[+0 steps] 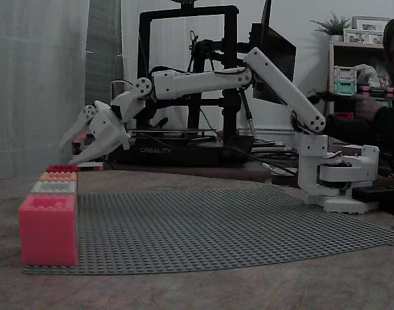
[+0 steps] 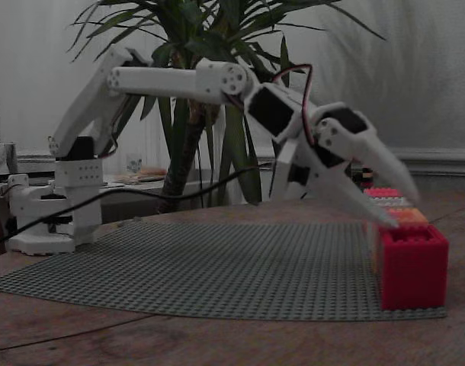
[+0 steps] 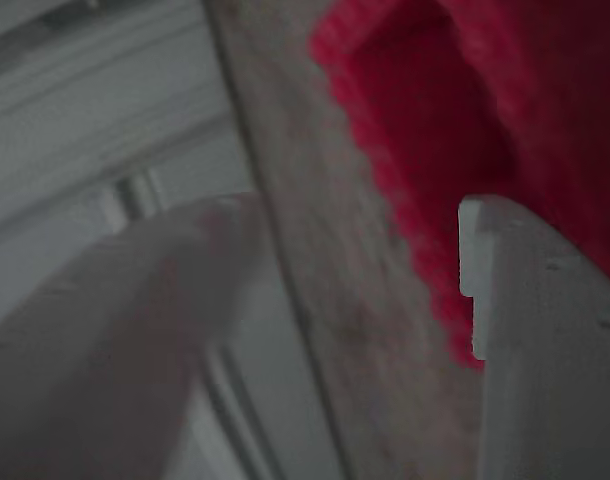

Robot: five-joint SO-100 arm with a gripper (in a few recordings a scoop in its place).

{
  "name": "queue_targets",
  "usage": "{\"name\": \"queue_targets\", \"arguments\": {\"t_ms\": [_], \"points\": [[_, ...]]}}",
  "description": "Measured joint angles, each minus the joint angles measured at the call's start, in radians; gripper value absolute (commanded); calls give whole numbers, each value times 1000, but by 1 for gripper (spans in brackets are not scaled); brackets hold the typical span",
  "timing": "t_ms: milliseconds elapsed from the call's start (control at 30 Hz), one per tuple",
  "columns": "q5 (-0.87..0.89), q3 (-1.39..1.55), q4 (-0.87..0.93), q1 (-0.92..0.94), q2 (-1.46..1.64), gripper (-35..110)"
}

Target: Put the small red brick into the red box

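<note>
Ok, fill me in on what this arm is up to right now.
The white arm is stretched out over the grey studded baseplate, with its gripper open and empty, hanging above the far end of a row of brick boxes. In the wrist view, the red box lies just below the fingertips. No small brick can be made out between the fingers or on the baseplate.

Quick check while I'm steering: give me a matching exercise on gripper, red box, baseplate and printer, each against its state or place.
Things:
1. gripper
2. red box
3. baseplate
4. printer

States or places:
A. grey and studded, lying under the boxes
B. black, standing behind the arm
C. open, in the air over the row of boxes
D. at one end of the row, its hollow seen just below the fingertips in the wrist view

Pairs: 1-C, 2-D, 3-A, 4-B
</note>
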Motion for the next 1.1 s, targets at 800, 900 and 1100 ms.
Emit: {"name": "queue_targets", "arguments": {"t_ms": [800,900,1100], "points": [[-192,1740,538,-233,1839,0],[-175,1830,560,-244,1990,0],[-167,1968,624,-273,2223,0]]}}
